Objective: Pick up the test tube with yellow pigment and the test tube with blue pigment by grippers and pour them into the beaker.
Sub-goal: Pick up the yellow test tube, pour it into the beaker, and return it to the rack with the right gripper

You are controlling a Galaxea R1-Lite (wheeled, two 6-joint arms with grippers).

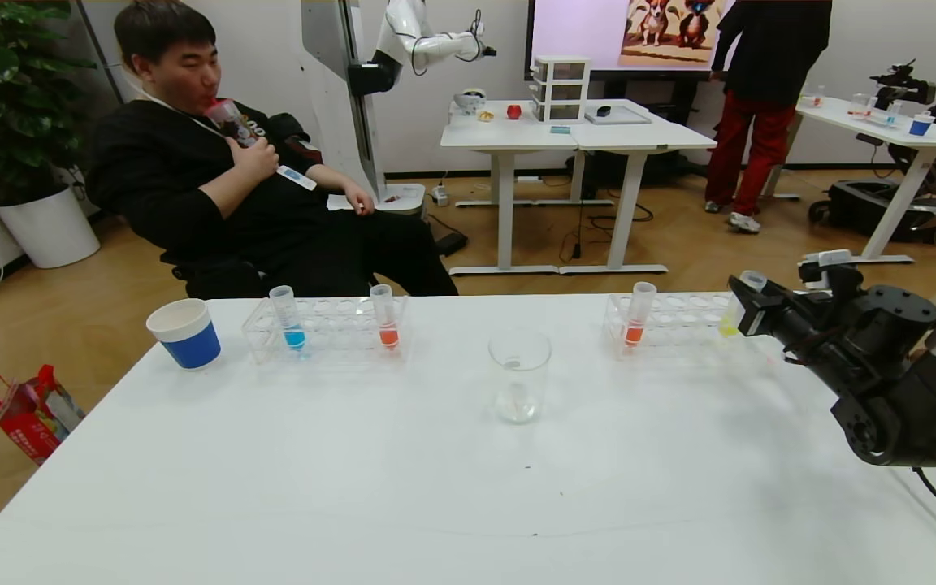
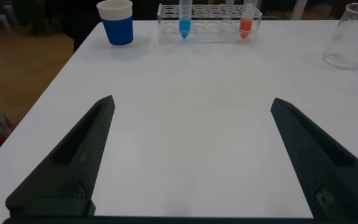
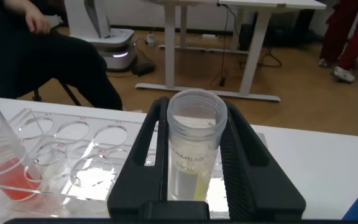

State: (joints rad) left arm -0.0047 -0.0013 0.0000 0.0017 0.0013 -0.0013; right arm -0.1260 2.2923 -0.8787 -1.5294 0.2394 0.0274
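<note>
The left tool (image 2: 191, 155) hangs spread wide over the near left of the smooth white bench (image 1: 354, 487). The clear flared beaker (image 1: 519, 375) stands empty mid-bench, so nothing is poured yet. At the far edge the right tool (image 3: 194, 155) clamps the yellow tube (image 3: 194, 149) in its rack; the blue tube (image 1: 289, 317) waits far left.

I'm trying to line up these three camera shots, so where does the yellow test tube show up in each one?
Head view: yellow test tube at the right rack's far end, clamped by the right gripper.
Left wrist view: not in it.
Right wrist view: centre, between the fingers.
Shared landmark: the neighbouring orange-red tube.
</note>
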